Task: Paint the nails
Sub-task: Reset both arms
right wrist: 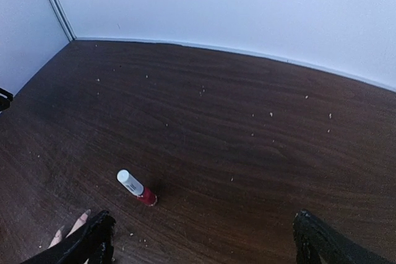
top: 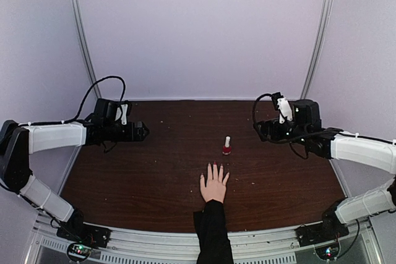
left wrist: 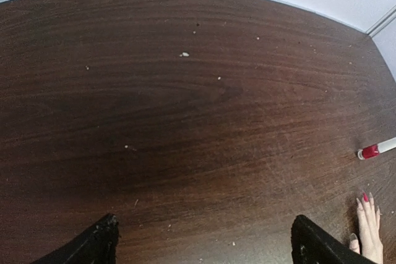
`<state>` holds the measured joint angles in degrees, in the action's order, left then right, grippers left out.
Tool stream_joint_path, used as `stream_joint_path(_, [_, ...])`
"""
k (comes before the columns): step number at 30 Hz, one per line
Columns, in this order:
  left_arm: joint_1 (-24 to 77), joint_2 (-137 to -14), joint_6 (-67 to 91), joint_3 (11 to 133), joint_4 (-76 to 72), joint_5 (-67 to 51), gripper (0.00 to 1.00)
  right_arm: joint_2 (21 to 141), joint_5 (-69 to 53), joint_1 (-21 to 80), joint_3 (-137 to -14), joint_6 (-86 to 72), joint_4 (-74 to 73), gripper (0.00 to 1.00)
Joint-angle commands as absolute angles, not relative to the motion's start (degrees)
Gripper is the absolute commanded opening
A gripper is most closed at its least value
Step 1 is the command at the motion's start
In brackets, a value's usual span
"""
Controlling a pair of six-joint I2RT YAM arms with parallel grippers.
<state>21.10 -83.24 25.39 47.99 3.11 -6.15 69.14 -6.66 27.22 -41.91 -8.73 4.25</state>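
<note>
Fingers with one red nail point toward the upright white-capped red bottle; your right gripper sits nearer than your left gripper, both spread wide.

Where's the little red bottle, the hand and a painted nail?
Bottle [top: 226, 149]: top view, on its red bottom part.
Hand [top: 214, 187]: top view, on the back of it.
Painted nail [left wrist: 365, 197]: left wrist view, on the red fingertip.

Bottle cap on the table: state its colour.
White cap on a red bottle; right wrist view shows it best.
</note>
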Motion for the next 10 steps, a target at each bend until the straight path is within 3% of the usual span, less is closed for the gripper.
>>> stream_joint_path(1, [21.18,-83.48,25.45,45.47,-1.42,-4.11,0.98,71.43,-8.15,26.72,-38.20,-11.46,9.85,1.00])
stream_joint_path(10, [21.18,-83.69,26.44,44.45,-2.09,-1.49,0.98,73.02,-8.20,26.52,-38.52,-10.80,10.44,1.00])
